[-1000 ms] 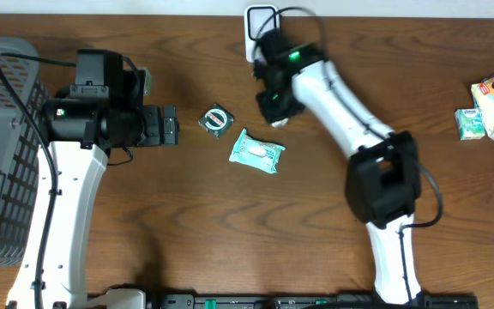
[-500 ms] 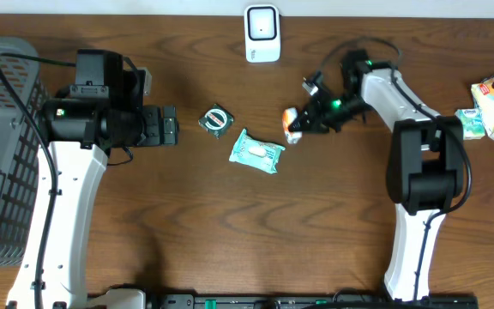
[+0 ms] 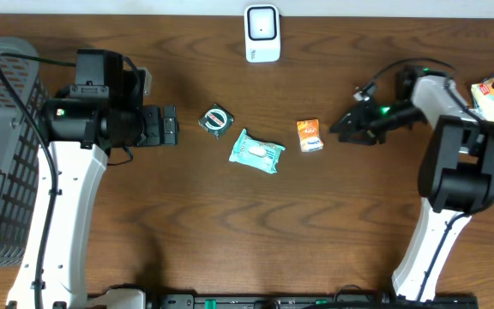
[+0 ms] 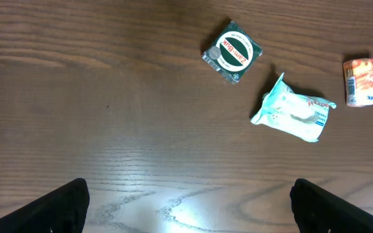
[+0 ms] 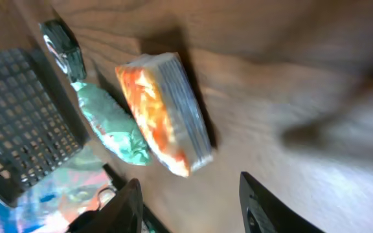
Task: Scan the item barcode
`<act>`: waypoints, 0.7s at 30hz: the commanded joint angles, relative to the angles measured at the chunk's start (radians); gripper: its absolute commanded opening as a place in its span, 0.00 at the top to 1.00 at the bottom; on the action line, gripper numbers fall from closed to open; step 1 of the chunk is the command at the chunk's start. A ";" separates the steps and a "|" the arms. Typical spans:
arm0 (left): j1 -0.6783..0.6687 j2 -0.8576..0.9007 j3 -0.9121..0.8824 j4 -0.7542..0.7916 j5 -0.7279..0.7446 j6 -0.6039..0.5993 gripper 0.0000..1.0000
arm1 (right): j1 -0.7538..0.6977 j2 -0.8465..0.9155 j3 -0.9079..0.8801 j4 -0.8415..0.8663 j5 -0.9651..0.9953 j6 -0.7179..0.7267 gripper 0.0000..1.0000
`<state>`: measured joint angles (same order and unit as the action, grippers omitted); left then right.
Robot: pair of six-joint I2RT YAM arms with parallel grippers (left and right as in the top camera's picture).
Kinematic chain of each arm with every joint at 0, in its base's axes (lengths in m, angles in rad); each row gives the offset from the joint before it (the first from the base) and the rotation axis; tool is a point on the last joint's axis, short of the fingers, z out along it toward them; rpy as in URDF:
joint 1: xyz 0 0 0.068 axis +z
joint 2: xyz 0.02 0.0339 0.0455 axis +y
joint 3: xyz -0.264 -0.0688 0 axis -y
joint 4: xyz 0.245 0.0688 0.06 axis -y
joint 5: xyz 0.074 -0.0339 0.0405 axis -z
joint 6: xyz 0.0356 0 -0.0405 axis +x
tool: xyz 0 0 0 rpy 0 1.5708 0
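**A:** What has just changed on your right side?

**B:** Your right gripper (image 3: 347, 129) has let go. A second ago it was up at the white box-shaped scanner (image 3: 262, 33). Half a second ago it was carrying the small orange flat packet (image 3: 310, 136) away. Now that packet lies on the brown wooden table (image 3: 230, 223), just beyond the fingertips and clear of them. The fingers (image 5: 127, 206) stand partly apart with nothing between them (the wrist view is blurred, but the gap is bare).

**A:** So the scan is done?

**B:** For this item, I'd judge so. Your left gripper (image 4: 188, 194) hangs wide open and empty. The teal soft wipes pack (image 4: 294, 114) and the dark green square sachet (image 4: 232, 51) lie ahead of its fingertips, probably next.
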<state>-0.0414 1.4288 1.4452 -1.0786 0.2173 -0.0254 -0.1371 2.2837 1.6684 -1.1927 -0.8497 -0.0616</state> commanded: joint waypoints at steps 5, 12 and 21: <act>-0.003 0.002 -0.004 -0.005 -0.009 0.002 0.02 | 0.045 -0.006 0.049 -0.017 -0.001 -0.127 0.56; -0.003 0.002 -0.004 -0.005 -0.009 0.002 0.02 | 0.132 -0.006 0.016 0.145 0.096 0.008 0.58; -0.003 0.002 -0.004 -0.005 -0.009 0.002 0.02 | 0.200 -0.006 -0.039 0.242 0.175 0.114 0.65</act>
<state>-0.0414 1.4288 1.4452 -1.0786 0.2173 -0.0257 0.0444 2.2837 1.6493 -0.9524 -0.7116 0.0101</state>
